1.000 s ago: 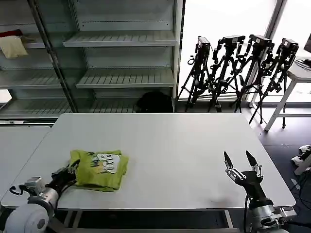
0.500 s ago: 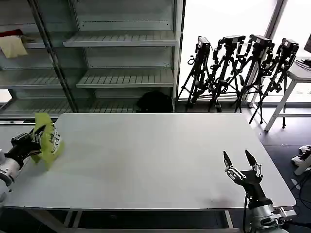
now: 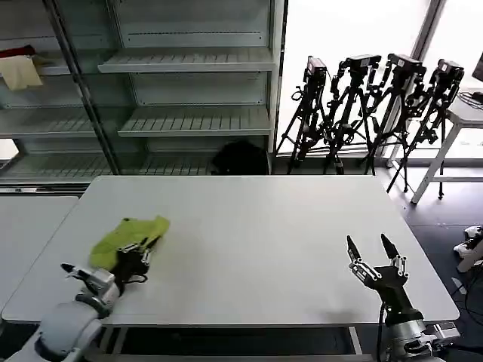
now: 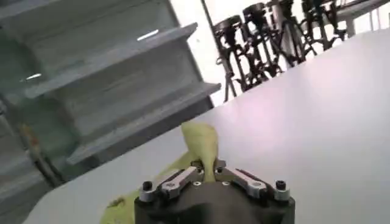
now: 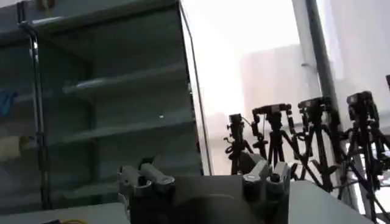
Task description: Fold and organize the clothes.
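A lime-green T-shirt (image 3: 127, 234), the clothes, lies bunched on the left front part of the white table (image 3: 256, 226). My left gripper (image 3: 140, 253) is at its near edge, shut on a fold of the fabric. In the left wrist view the green cloth (image 4: 198, 137) rises from between the closed jaws of that gripper (image 4: 206, 165) and trails onto the table. My right gripper (image 3: 375, 252) stands open near the table's right front edge, fingers pointing level across the table, holding nothing. The right wrist view has the right gripper (image 5: 204, 178) spread wide over the table.
Grey shelving (image 3: 189, 121) stands behind the table, with a pale cream cloth and a red item (image 3: 19, 69) on a shelf at upper left. Camera tripods (image 3: 370, 105) crowd the back right. A second table (image 3: 26, 226) adjoins on the left.
The shirt, first flat on the table, was swung up and far left in my left gripper, and is now back on the table's left front, bunched. The right arm has not moved.
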Action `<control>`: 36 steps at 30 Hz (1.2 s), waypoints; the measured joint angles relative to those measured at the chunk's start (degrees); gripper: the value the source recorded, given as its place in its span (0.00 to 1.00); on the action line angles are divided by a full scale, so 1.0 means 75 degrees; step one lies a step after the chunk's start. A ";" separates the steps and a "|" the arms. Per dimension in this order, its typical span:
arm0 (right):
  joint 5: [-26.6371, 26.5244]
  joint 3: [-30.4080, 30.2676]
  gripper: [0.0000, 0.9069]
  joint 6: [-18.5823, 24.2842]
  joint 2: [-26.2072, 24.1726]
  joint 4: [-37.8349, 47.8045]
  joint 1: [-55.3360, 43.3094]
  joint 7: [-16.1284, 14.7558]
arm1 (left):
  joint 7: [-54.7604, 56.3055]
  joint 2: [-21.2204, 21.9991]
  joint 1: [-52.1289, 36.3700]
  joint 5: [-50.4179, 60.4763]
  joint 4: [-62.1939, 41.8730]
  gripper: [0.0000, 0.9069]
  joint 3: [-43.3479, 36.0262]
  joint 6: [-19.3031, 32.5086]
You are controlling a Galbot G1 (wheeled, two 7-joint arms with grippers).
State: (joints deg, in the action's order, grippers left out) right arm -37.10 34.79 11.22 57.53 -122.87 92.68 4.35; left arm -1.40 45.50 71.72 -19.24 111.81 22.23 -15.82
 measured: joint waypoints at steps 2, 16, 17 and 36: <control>0.0036 -0.0047 1.00 -0.0015 0.0029 0.0002 -0.0039 0.0009 | 0.0112 -0.0014 -0.0181 -0.0020 0.0134 0.03 -0.0292 -0.0119; 0.0308 -0.0397 1.00 -0.0246 0.0225 -0.0174 -0.0313 0.0156 | 0.1938 0.0352 -0.1979 -0.0460 0.0291 1.00 -0.2237 -0.0978; 0.0323 -0.0413 1.00 -0.0259 0.0229 -0.0185 -0.0320 0.0158 | 0.2056 0.0394 -0.2092 -0.0465 0.0288 1.00 -0.2371 -0.1010; 0.0562 -0.1166 1.00 -0.1021 0.0426 0.0010 -0.1157 0.0244 | 0.3063 0.0381 -0.2641 -0.0098 0.1397 1.00 -0.2529 -0.1452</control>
State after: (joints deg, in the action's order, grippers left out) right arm -32.88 26.04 3.57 60.73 -122.79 84.00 6.18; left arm 21.58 48.36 51.92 -19.98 122.28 3.26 -26.71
